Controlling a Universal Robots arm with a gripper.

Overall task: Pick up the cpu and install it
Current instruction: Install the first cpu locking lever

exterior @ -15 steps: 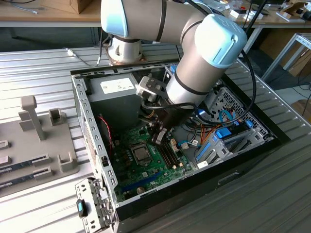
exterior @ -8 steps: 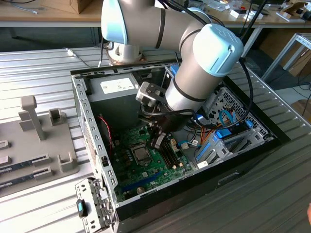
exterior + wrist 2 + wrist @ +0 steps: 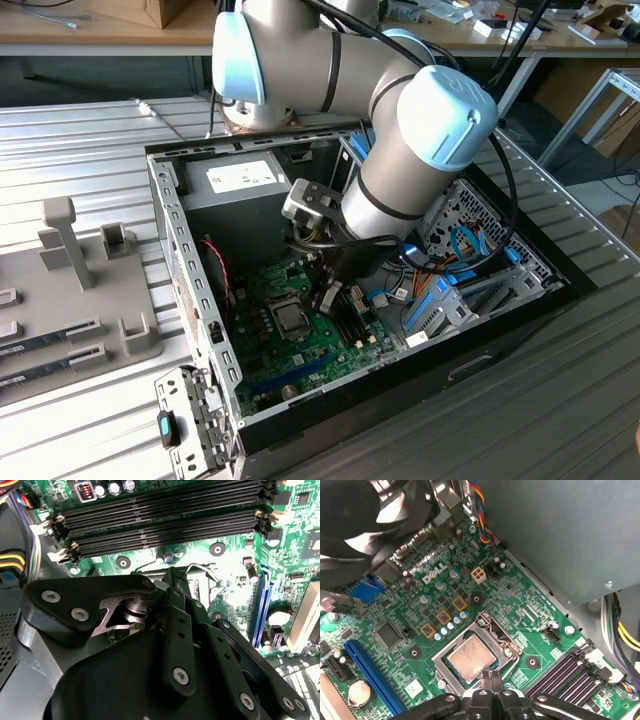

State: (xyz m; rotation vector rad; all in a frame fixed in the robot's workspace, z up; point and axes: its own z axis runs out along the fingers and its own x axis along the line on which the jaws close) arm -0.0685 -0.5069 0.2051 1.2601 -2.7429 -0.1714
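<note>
The small flat silver-grey square cpu (image 3: 471, 658) lay in the silver metal socket frame (image 3: 485, 622) on the green motherboard (image 3: 400, 630); the black hand (image 3: 490, 679), fingertips seemingly pressed together, was near its edge, so any sideways nudge might have bumped it; white lettering stood nearby.

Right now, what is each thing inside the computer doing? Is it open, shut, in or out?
cpu: lying flat in the socket, silver top up.
socket frame: lying shut around the cpu.
gripper: fingertips together near the cpu's edge, holding nothing that I can see.
computer case: side open, motherboard showing.
memory slots: empty.
</note>
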